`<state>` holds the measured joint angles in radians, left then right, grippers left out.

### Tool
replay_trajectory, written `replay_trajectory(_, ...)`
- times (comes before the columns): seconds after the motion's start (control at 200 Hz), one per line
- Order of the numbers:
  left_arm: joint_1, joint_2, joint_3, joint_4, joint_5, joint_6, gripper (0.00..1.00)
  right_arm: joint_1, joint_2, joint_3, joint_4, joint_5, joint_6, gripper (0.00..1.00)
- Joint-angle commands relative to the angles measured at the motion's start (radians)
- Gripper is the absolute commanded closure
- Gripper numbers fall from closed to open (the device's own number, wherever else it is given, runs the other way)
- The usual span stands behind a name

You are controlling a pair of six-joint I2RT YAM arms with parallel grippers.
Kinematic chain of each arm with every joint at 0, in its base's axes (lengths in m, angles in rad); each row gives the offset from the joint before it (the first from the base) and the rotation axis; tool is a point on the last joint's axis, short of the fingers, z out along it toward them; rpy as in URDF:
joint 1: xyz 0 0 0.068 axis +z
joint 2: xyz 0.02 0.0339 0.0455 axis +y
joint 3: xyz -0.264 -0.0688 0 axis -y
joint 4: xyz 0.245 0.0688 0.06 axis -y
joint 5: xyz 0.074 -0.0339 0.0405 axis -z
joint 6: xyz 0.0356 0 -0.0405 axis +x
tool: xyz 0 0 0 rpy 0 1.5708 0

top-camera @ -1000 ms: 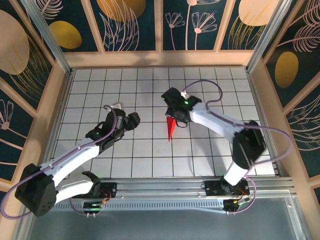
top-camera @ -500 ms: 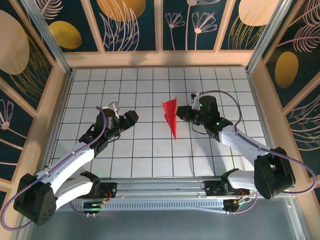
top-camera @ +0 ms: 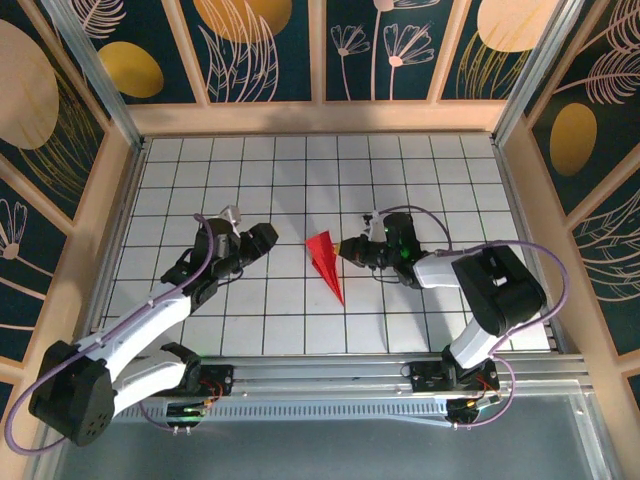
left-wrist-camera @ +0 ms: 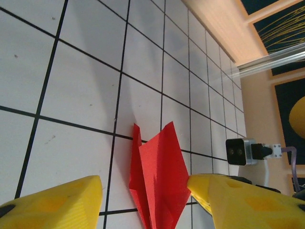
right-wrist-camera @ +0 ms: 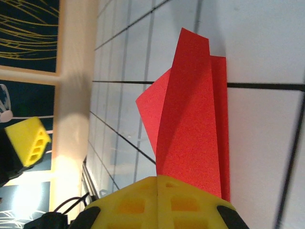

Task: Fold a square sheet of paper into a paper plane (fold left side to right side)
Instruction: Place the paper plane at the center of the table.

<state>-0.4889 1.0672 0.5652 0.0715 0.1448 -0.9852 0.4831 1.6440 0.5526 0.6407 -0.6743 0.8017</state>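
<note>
Pinched shut, my right end effector (top-camera: 344,250) grips the paper plane (top-camera: 326,259) at its wide tail end, on the side facing my right arm. From the right wrist view, the yellow fingers (right-wrist-camera: 128,205) meet with no gap. The red paper runs out from between them, one wing standing up from the fold while a narrower flap lies beside it.

From above, the plane is a narrow red dart near the middle of the table (top-camera: 300,322). Its broad end is toward the far wall and its sharp tip aims toward the near edge, slanting slightly to my right. I cannot tell whether it rests on the white grid tiles or hangs just above them.

My left end effector (top-camera: 262,238) is spread apart and holds nothing. It sits to the left of the plane, apart from it, with bare tiles between. From the left wrist view its two yellow fingers (left-wrist-camera: 52,205) frame the bottom corners. The plane shows in the gap beyond them, its creased wings opening in a shallow V. Just past the plane, on that view's right side, is the small white camera (left-wrist-camera: 238,151) on my right wrist.
</note>
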Motion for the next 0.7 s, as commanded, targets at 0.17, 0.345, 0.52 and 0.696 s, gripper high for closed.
replay_trajectory(0.17,0.007,0.152,0.017,0.065,0.158,0.023,0.47,-0.043,-0.022,-0.01,-0.076,0.079,-0.073,1.0)
replay_trajectory(0.345,-0.015,0.265,0.05,0.126,0.23,0.023,0.5,-0.054,-0.033,-0.006,-0.113,0.07,-0.096,1.0)
replay_trajectory(0.52,-0.068,0.364,0.113,0.153,0.248,0.031,0.5,-0.058,-0.043,0.004,-0.14,0.076,-0.109,1.0)
replay_trajectory(0.696,-0.111,0.463,0.185,0.134,0.238,0.042,0.51,-0.058,-0.047,0.003,-0.141,0.077,-0.109,1.0)
